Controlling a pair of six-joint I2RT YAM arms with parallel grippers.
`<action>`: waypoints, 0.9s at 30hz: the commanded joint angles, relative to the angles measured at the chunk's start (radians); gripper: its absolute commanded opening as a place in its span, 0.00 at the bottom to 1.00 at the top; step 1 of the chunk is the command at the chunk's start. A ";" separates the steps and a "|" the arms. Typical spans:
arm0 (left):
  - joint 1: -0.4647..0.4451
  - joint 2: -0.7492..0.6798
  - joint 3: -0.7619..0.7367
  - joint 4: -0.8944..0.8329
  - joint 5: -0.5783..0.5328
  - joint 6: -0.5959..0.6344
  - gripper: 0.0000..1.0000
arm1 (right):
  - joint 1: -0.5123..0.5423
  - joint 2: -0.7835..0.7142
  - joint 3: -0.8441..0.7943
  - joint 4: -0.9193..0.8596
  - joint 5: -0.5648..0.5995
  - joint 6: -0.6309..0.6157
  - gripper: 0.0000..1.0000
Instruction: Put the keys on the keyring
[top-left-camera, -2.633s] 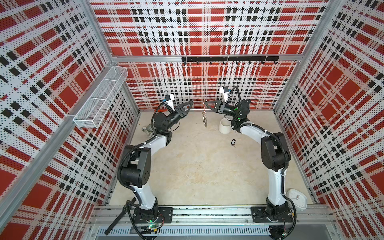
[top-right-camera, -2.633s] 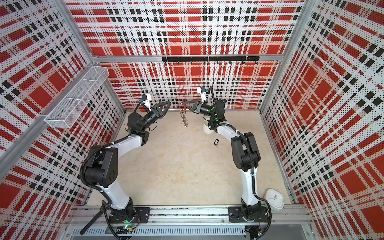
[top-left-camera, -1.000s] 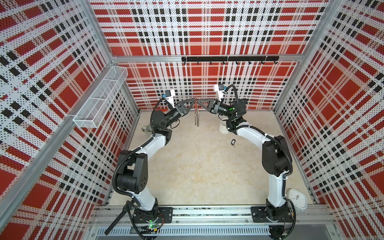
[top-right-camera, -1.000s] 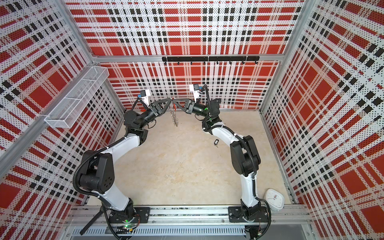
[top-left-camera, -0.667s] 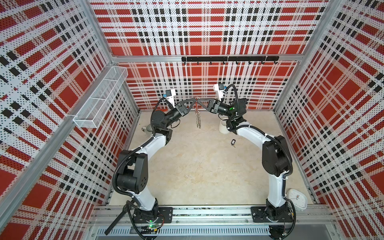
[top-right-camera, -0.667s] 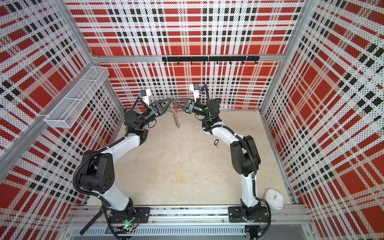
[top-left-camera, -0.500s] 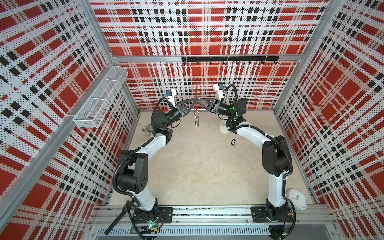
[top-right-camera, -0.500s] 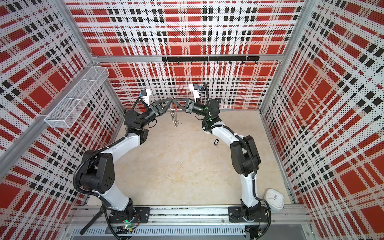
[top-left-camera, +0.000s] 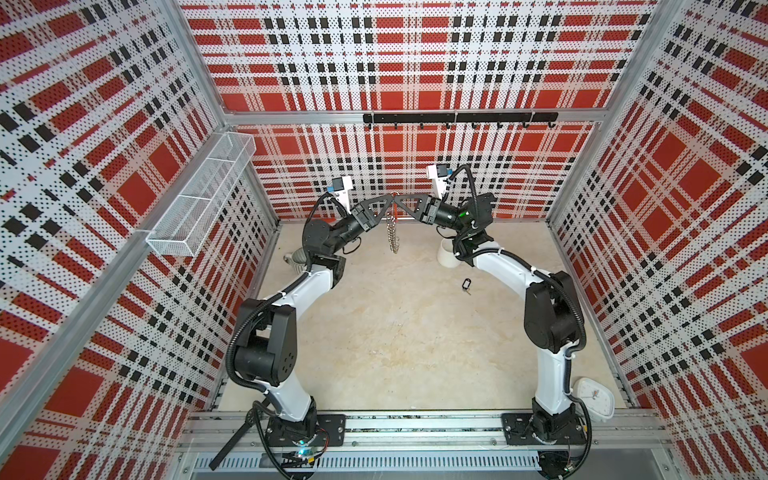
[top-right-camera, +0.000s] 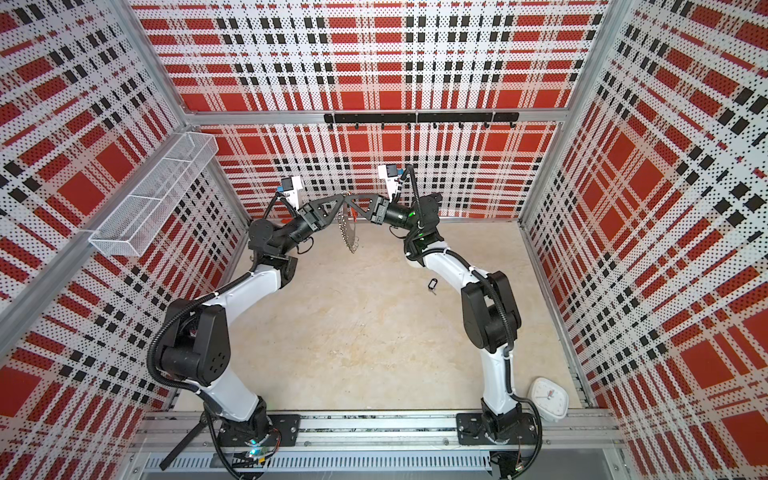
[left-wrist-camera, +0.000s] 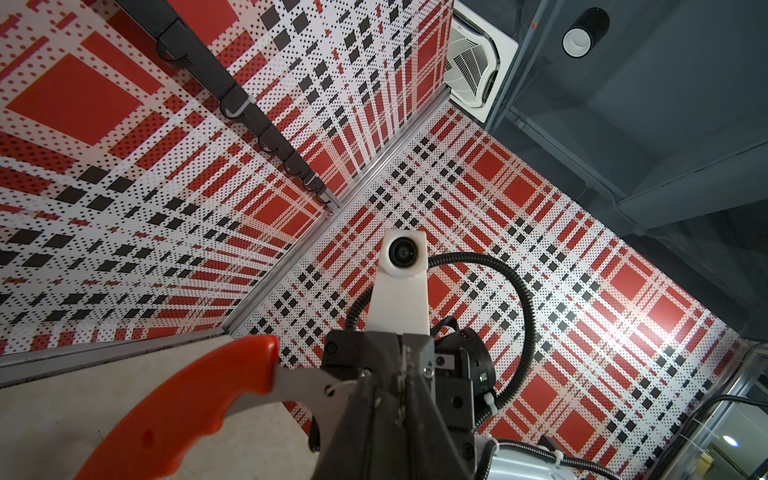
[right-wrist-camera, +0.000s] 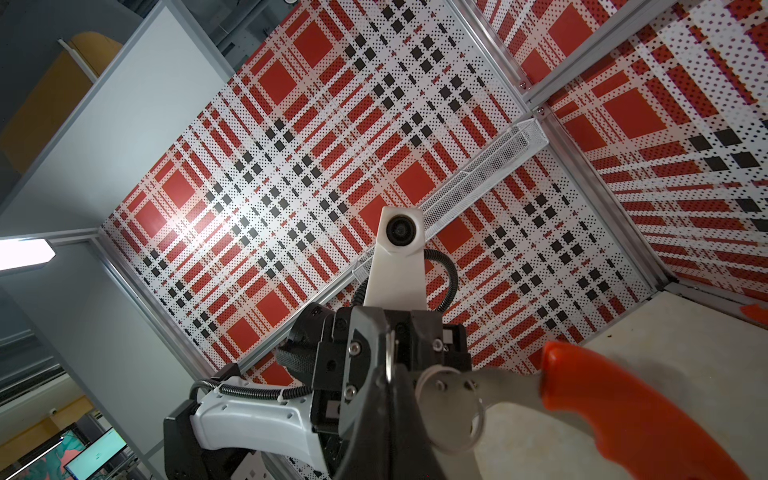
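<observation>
Top views, both: two white-and-black robot arms (top-left-camera: 307, 286) stand at the near edge of one beige desk (top-left-camera: 395, 353) walled by plaid panels (top-left-camera: 415, 54). Counted items:
- one large flat grey keyring (top-left-camera: 392, 226) (top-right-camera: 349, 230) with a red-orange curved section (left-wrist-camera: 187, 415) and a fringe of small silver wire rings (top-left-camera: 393, 246), too fine to count
- one tiny black rectangular plastic key tag (top-left-camera: 466, 284) (top-right-camera: 432, 284) with a pale window
- one white cup (top-left-camera: 445, 258)
- one greyish mug (top-left-camera: 296, 260), partly hidden behind the left arm
- one white square clock (top-left-camera: 595, 401) at the near right corner
- one white wire basket (top-left-camera: 199, 199) on the left wall
- one black hook rail (top-left-camera: 457, 118) on the far wall

The left gripper (top-left-camera: 388, 200) and right gripper (top-left-camera: 400, 200) meet tip to tip above the middle of the far edge. The keyring hangs edge-on beneath that point, clear of the desk.

Right gripper: jaws fully closed, holding the keyring's top.

Left gripper: jaws nearly together at the same spot; whether they pinch the keyring cannot be told.

The key tag lies on the desk, right of centre toward the far edge, just beside the right arm's forearm and well apart from both grippers.

Wrist views: each faces the opposite gripper, with the red-orange curved section beside it.
</observation>
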 joint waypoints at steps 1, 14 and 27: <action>-0.008 0.025 0.025 -0.012 0.021 0.013 0.13 | 0.016 -0.002 0.042 0.035 -0.016 0.001 0.00; 0.000 0.008 -0.001 -0.023 0.026 0.020 0.00 | 0.005 -0.026 0.000 -0.024 -0.017 -0.042 0.12; 0.003 -0.022 -0.003 -0.096 0.019 0.074 0.00 | -0.034 -0.112 -0.089 -0.108 0.015 -0.136 0.32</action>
